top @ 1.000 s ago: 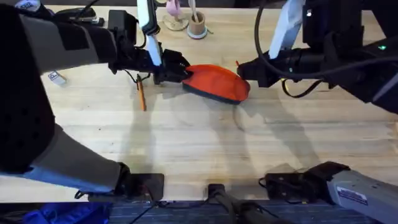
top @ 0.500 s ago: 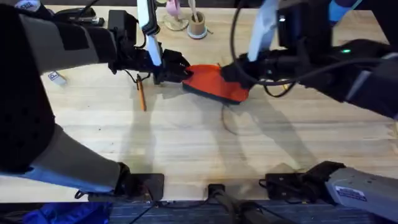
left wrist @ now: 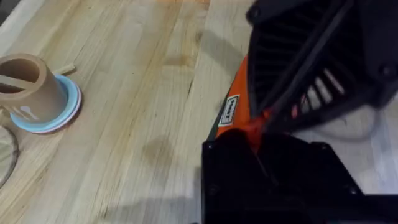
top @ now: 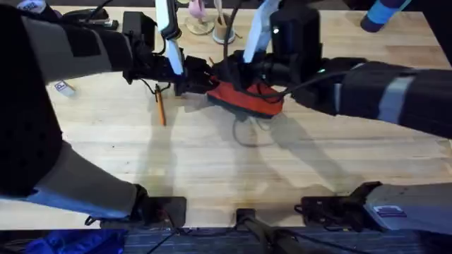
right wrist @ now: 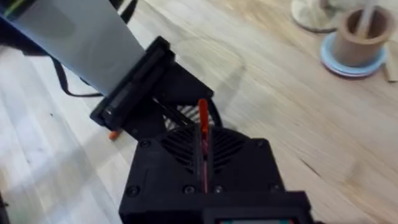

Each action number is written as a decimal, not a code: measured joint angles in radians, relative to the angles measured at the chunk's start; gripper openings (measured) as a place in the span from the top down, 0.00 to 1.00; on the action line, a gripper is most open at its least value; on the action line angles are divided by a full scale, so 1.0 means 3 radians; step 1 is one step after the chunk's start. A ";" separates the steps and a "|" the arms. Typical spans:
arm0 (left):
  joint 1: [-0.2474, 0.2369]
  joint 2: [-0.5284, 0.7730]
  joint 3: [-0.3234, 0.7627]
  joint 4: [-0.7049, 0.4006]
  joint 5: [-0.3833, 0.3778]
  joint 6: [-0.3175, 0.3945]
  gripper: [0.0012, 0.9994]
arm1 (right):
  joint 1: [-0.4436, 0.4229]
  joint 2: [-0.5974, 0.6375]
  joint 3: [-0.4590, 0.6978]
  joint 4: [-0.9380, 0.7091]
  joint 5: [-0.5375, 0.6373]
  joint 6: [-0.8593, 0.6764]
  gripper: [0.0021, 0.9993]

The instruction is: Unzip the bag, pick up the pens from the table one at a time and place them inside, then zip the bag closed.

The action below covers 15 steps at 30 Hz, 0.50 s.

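The orange bag (top: 256, 101) with its dark base lies at the back middle of the table (top: 212, 166). My left gripper (top: 200, 82) is shut on the bag's left end; the left wrist view has orange fabric (left wrist: 237, 116) right at its fingers. My right gripper (top: 228, 72) has reached across above the bag's left part. In the right wrist view a thin orange zipper pull (right wrist: 203, 134) stands pinched between its fingers. One orange pen (top: 161, 109) lies on the wood just left of the bag, and its tip (right wrist: 113, 134) peeks out beside the left gripper.
A small round cup (top: 224, 29) on a blue coaster holds pale sticks behind the bag, also in the wrist views (left wrist: 28, 93) (right wrist: 360, 34). A black box (top: 138, 25) sits at the back left, a white tag (top: 63, 87) at the far left.
My right gripper has travelled left along the top of the bag, from its right end to near its left end. The left gripper has stayed on the bag's left end.
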 joint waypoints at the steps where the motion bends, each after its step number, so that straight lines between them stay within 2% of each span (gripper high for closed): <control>1: 0.0000 0.0000 0.0000 -0.0001 0.0000 0.0000 0.96 | 0.0026 0.0039 0.0000 0.0059 0.0001 0.0057 0.97; 7: 0.0000 0.0000 0.0000 -0.0001 0.0000 0.0001 0.96 | 0.0116 0.0146 0.0000 0.0162 0.0004 0.0299 0.97; 15: 0.0000 0.0000 0.0000 -0.0001 -0.0001 0.0001 0.96 | 0.0072 0.0146 0.0090 0.0044 0.0009 0.0368 0.97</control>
